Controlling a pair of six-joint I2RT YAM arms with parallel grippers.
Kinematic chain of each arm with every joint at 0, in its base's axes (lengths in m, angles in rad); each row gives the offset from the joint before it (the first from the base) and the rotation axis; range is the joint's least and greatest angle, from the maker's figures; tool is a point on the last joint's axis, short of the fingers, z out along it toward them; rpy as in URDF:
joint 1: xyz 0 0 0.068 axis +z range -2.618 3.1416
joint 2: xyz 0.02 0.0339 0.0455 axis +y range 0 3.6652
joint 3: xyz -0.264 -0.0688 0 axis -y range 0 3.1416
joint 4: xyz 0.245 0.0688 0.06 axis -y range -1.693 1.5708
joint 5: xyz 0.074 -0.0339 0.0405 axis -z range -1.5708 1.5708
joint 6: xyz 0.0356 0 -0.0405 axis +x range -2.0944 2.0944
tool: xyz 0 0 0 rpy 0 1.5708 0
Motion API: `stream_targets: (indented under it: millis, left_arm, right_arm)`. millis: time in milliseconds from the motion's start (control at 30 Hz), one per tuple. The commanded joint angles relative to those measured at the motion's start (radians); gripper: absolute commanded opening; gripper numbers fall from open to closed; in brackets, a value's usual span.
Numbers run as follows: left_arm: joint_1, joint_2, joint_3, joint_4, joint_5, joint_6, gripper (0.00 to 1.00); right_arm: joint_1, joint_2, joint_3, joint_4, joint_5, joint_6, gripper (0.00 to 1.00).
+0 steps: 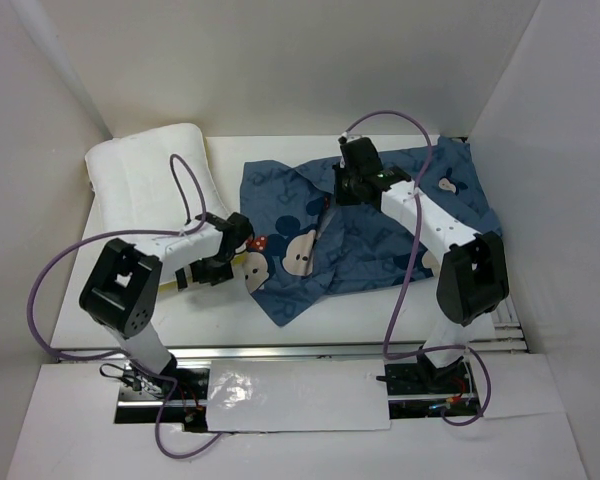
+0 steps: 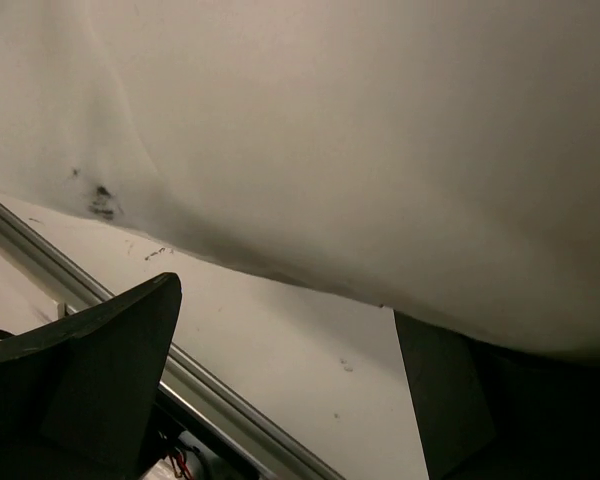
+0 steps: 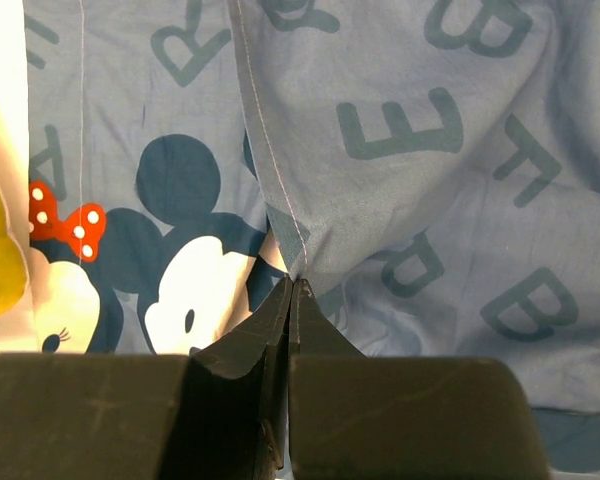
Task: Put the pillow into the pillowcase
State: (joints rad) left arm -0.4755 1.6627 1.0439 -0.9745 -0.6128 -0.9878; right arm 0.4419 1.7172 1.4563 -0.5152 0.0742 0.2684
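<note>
The white pillow lies at the back left of the table. To its right the blue pillowcase, printed with letters and mouse faces, is spread out crumpled. My right gripper is over the pillowcase's back middle. In the right wrist view this gripper is shut on a seamed fold of the pillowcase. My left gripper sits at the pillowcase's left edge. It is open, with bare table between its fingers. A white surface fills the top of the left wrist view; I cannot tell whether it is the pillow.
White walls close in the table at the back and on both sides. A metal rail runs along the near edge, also seen as a rail from the left wrist. Purple cables loop beside each arm.
</note>
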Motion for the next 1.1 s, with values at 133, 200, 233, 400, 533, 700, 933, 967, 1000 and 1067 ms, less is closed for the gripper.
stream_targets:
  millis: [133,200,233,400,533,700,933,967,1000,1067]
  left_arm:
    - [-0.067,-0.062,0.065,-0.032,-0.122,-0.022,1.0]
    - [-0.068,-0.164,0.019,0.075,-0.075,0.059,1.0]
    - [-0.039,-0.205,0.004,0.115,-0.001,0.125,1.0]
    - [0.072,-0.508,-0.091,0.371,0.191,0.297,1.0]
    - [0.255,-0.512,-0.091,0.393,0.114,0.308,1.0]
    - [0.417,-0.407,-0.204,0.665,0.434,0.452,1.0]
    - [0.509,-0.144,-0.162,0.625,0.533,0.498,0.05]
    - [0.509,-0.144,-0.148,0.625,0.548,0.498,0.0]
    - [0.509,-0.144,-0.137,0.625,0.561,0.514,0.0]
    - [0.509,-0.207,-0.137,0.673,0.64,0.526,0.0]
  right_arm:
    - [0.011,-0.022,0.003,0.023,0.032,-0.021,0.0]
    - [0.011,-0.022,0.003,0.023,0.032,-0.021,0.0]
    - [0.011,-0.022,0.003,0.023,0.032,-0.021,0.0]
    - [0.001,-0.022,0.012,0.014,0.013,-0.031,0.0]
    - [-0.017,-0.013,0.012,0.023,-0.002,-0.031,0.0]
    - [-0.017,-0.004,0.012,0.023,-0.013,-0.031,0.0]
    - [-0.028,-0.013,0.003,0.032,-0.034,-0.031,0.0]
    - [-0.028,-0.022,0.003,0.032,-0.034,-0.031,0.0]
    - [-0.028,-0.022,0.003,0.041,-0.034,-0.031,0.0]
    - [-0.028,-0.022,0.003,0.041,-0.043,-0.04,0.0]
